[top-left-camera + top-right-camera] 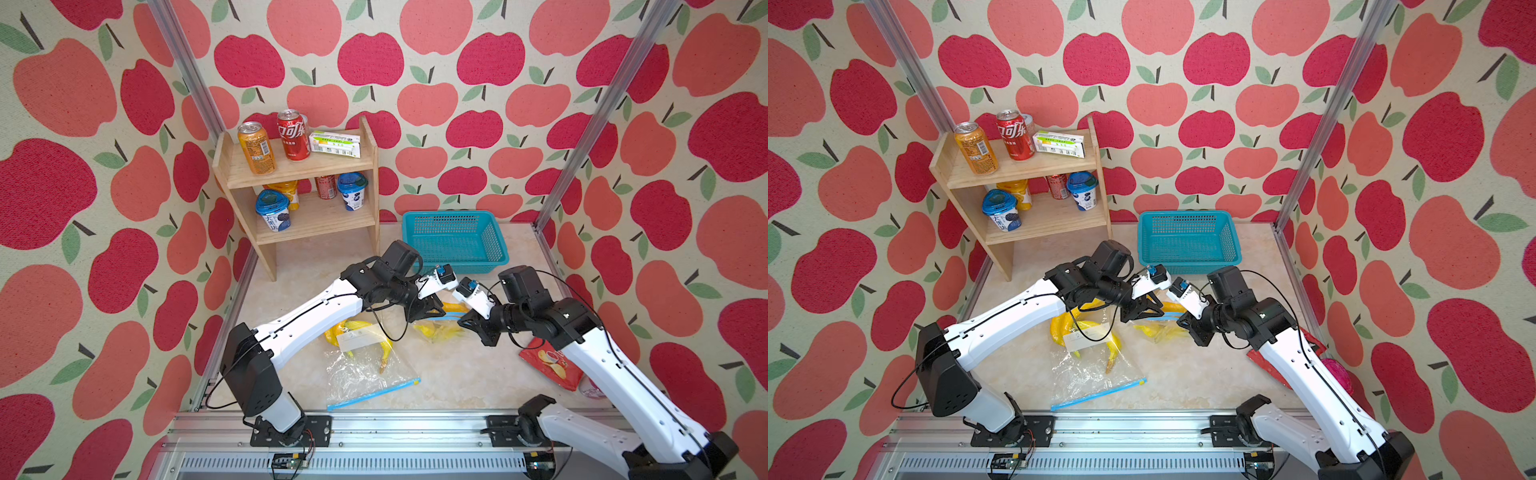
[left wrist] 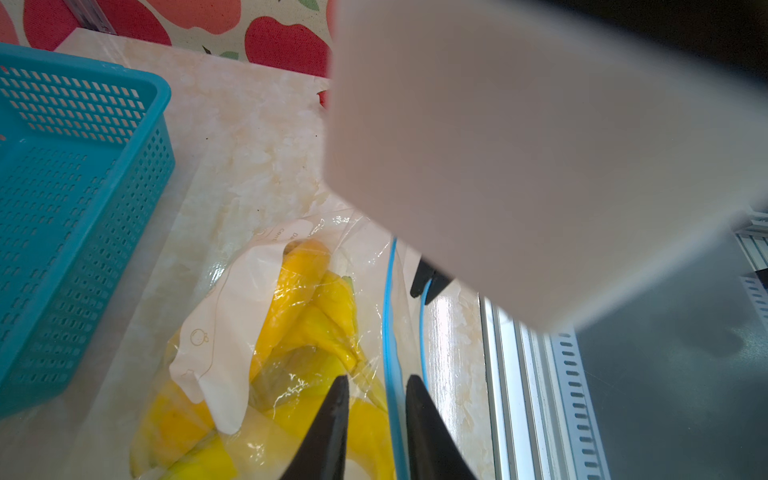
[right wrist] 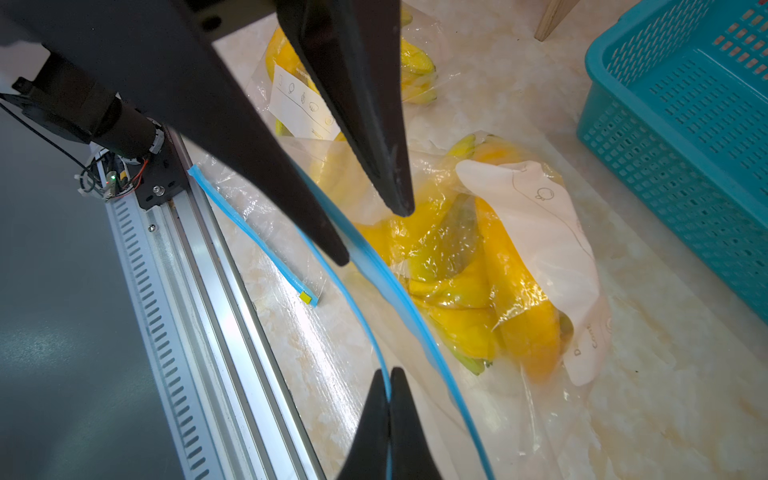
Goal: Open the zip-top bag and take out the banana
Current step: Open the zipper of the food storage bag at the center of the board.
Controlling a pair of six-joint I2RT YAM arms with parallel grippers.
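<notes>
The zip-top bag lies between my two grippers with its blue zip strip parted into two lips. The yellow banana is inside it under a white label. My right gripper is shut on the nearer blue lip. My left gripper is open, its fingers straddling the other lip with a narrow gap each side. In both top views the grippers face each other over the bag.
A second zip-top bag holding bananas lies at the front left. A teal basket stands just behind the grippers, a wooden shelf with cans and cups at the back left, a red chips bag under the right arm.
</notes>
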